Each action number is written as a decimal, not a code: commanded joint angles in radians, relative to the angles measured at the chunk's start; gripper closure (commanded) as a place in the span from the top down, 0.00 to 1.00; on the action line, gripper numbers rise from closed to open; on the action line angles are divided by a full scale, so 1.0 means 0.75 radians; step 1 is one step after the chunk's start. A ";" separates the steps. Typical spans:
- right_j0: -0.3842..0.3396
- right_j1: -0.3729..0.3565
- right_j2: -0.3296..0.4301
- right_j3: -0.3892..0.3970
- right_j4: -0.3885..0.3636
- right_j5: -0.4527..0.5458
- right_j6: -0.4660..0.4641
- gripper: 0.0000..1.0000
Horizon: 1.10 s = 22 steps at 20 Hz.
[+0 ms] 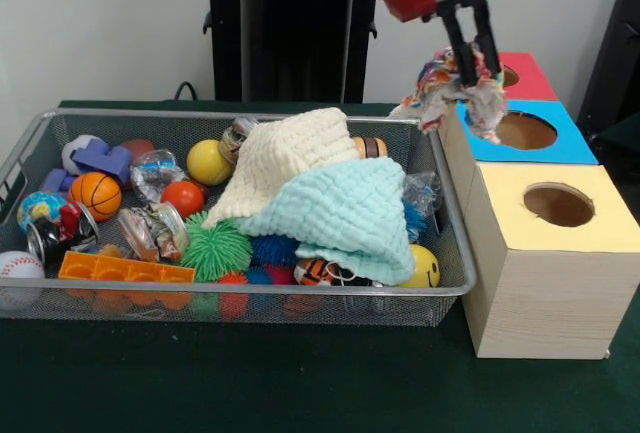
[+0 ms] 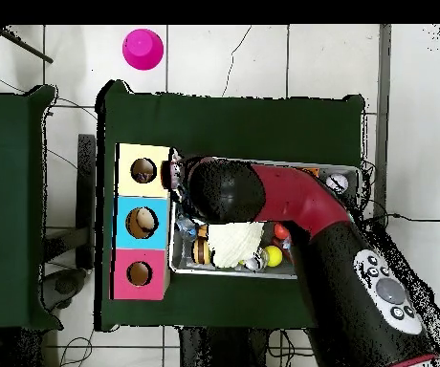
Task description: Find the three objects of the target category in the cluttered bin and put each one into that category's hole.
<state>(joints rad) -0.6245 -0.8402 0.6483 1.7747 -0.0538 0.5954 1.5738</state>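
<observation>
One wad (image 1: 452, 90) clamped in fingers (image 1: 473, 65), hanging over bin (image 1: 440, 188) right rim beside blue-topped box (image 1: 575, 145)

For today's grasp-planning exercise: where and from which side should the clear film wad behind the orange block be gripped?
From straight above, pinching its raised crumpled middle: the film wad lies close between the green spiky ball and orange block, so its sides look blocked.

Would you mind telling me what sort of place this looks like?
Probably a robotics lab: a robot arm on a pedestal, a green-covered table, a wire bin of toys, and three boxes with holes, including the yellow-topped box.
</observation>
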 commanded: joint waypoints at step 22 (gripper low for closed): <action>0.320 0.081 -0.340 0.003 0.184 -0.300 0.346 0.00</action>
<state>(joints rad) -0.4030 -0.8711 0.4852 1.7737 0.0765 0.5140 1.5771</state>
